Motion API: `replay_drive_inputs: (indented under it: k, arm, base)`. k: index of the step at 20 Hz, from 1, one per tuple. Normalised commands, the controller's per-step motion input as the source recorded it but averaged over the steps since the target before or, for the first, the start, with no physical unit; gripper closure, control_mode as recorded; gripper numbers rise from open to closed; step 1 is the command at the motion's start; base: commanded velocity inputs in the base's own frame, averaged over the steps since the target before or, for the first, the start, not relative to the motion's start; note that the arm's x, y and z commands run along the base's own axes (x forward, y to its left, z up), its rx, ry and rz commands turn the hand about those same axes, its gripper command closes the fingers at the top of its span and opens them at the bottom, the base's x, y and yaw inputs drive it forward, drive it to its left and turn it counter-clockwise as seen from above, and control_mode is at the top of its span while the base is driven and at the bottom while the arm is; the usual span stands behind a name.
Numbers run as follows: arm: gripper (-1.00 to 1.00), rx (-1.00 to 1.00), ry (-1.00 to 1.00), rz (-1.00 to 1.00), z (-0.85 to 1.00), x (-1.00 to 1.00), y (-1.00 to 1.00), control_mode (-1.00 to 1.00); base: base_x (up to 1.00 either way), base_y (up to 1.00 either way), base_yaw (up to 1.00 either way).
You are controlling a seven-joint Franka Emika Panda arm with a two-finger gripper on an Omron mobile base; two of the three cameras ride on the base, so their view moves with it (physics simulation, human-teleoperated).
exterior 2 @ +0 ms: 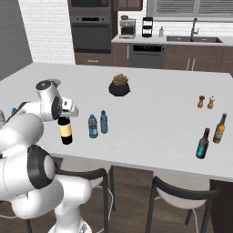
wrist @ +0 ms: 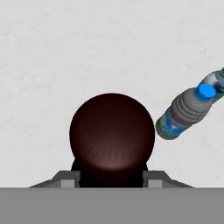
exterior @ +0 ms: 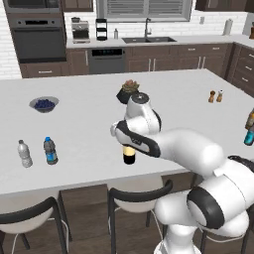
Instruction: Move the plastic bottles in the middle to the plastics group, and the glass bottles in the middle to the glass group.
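Observation:
The dark wine bottle [exterior: 129, 156] [exterior 2: 66, 132] with a tan label stands upright near the counter's front edge. My gripper [exterior: 128, 145] [exterior 2: 63, 119] [wrist: 112, 177] comes down over its neck, a finger on each side, shut on it. From the hand, the bottle's dark round top [wrist: 112, 133] sits between the fingertips. Just right of it stand two plastic bottles with blue caps, one dark grey [exterior 2: 93, 126] [wrist: 186, 113] and one paler [exterior 2: 104, 122]. The plastics group is a clear white-capped bottle [exterior: 25, 154] and a grey blue-capped one [exterior: 49, 151] at far left. The glass group is an amber bottle [exterior 2: 220, 128] and a teal bottle [exterior 2: 202, 143] at far right.
A dark pot with a plant [exterior: 130, 92] [exterior 2: 119, 85] sits behind the middle bottles. Salt and pepper shakers [exterior 2: 205, 102] stand behind the glass group. A bowl of blueberries [exterior: 43, 103] is at the back left. Stools line the white counter's [exterior 2: 154, 118] front edge.

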Motion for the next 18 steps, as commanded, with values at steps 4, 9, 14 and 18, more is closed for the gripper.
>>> replay_drive_inputs:
  k: [4, 9, 14, 18]
  arm:
    - [1.0, 0.0, -0.01, -0.02, 0.1, -0.85, -0.47, -1.0]
    - [1.0, 0.01, 0.0, -0.14, 0.18, -0.19, -0.9, -1.0]
    - [1.0, 0.06, 0.0, -0.13, 0.4, -0.02, -0.88, -1.0]
    - [1.0, 0.03, 0.04, -0.13, 0.42, 0.0, -0.99, -1.0]
  base:
    - [0.0, 0.0, 0.0]
    - [0.0, 0.0, 0.0]
    - [0.0, 0.0, 0.0]
    - [0.0, 0.0, 0.0]
